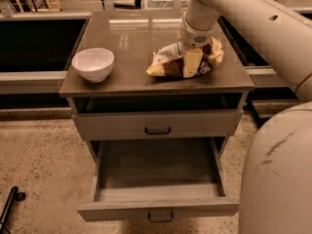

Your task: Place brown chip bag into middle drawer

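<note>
The brown chip bag (168,65) lies crumpled on the cabinet's top, right of centre. My gripper (191,57) comes down on it from above. One cream finger (191,63) presses against the bag's front, and the other is hidden behind the bag. The bag still rests on the top. The middle drawer (158,206) is pulled wide open below and is empty inside. The like grey drawer (156,125) above it is closed.
A white round bowl (93,64) stands on the left of the cabinet top (126,38). My arm's large cream body (278,174) fills the lower right. Dark low shelving (34,43) runs on both sides. A black object (9,206) lies on the speckled floor at the lower left.
</note>
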Motion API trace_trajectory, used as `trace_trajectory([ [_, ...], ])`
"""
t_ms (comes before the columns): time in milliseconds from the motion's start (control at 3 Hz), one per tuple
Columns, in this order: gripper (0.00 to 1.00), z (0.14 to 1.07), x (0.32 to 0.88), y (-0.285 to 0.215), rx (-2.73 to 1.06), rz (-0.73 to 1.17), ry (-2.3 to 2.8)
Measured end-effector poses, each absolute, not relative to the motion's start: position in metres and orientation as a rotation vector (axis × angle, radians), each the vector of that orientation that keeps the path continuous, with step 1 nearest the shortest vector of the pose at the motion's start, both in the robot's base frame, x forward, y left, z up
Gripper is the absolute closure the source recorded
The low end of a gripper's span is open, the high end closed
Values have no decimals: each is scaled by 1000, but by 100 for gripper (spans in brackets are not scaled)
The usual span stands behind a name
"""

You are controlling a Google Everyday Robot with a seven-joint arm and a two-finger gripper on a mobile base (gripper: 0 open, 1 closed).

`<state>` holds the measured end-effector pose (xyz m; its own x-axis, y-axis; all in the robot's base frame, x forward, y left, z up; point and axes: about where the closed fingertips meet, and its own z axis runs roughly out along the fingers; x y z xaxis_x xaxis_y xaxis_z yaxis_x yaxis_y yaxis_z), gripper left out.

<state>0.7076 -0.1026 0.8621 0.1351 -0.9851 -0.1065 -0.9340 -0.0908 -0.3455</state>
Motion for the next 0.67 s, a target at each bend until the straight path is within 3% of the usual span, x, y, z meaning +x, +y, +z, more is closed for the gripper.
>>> trace_trajectory([
  [333,31,857,709,-107,-2088,-204,1881],
  [667,55,858,708,-106,-2090,-194,1876],
])
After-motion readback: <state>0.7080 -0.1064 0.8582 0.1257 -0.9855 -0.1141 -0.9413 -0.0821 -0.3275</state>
